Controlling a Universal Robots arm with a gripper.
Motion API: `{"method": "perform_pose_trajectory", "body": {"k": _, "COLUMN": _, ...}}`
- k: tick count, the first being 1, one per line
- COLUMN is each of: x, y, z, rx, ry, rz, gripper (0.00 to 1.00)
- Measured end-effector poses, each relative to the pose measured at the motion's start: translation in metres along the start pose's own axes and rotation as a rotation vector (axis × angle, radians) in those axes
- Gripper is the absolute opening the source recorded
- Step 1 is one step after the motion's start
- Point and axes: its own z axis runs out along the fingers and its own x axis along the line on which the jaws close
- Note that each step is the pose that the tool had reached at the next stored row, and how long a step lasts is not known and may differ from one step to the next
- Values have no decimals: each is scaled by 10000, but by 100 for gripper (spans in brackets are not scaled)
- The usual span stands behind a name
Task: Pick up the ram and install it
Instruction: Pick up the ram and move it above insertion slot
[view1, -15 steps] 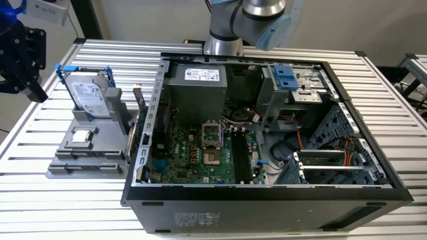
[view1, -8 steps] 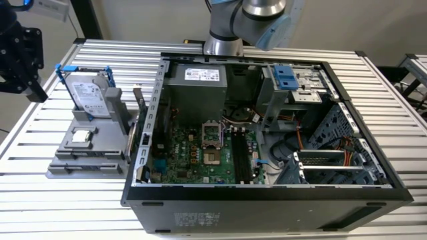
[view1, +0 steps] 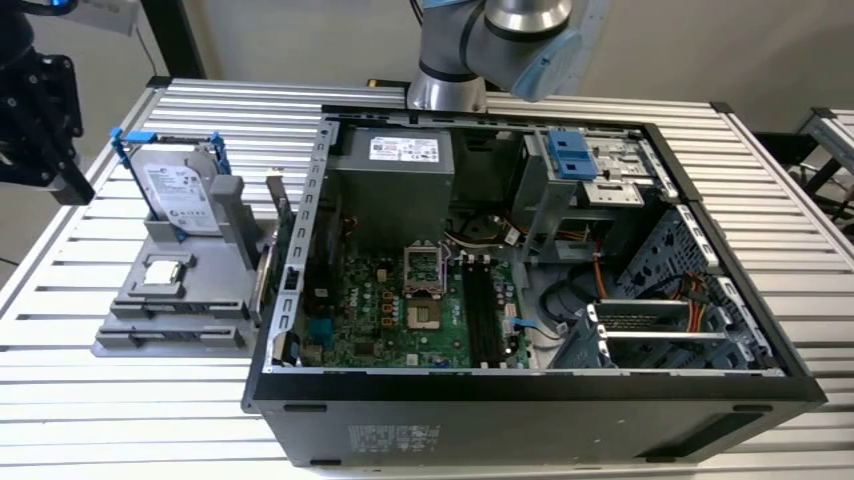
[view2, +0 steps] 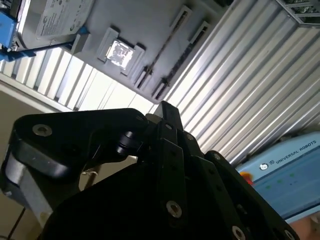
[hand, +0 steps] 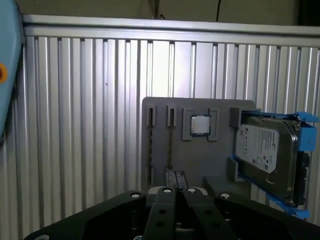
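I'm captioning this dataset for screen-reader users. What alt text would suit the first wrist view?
A grey parts holder lies on a ribbed metal table, carrying the thin ram on edge in a slot, a square silver processor chip and an upright hard drive with blue rails. The black gripper sits in the foreground, facing the holder.

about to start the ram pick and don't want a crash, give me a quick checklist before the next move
1. ram seated: ok, it stands on edge in a slot of the grey holder.
2. gripper free: ok, it holds nothing.
3. jaws open: not ok, they look shut.
4. gripper at the ram: not ok, it is apart from the grey holder.
5. neighbours: ok, the hard drive stands apart from the ram.
6. motherboard slots free: ok, they look empty in the exterior view.
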Motion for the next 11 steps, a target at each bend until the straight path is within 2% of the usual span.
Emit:
{"method": "perform_pose_trajectory", "body": {"k": 6, "x": 0, "y": 0, "z": 3, "rx": -30, "ry": 5, "rz": -693, "gripper": 0}}
{"method": "perform_pose_trajectory", "body": {"k": 11, "x": 0, "y": 0, "z": 4, "rx": -31, "ry": 5, "rz": -718, "gripper": 0}}
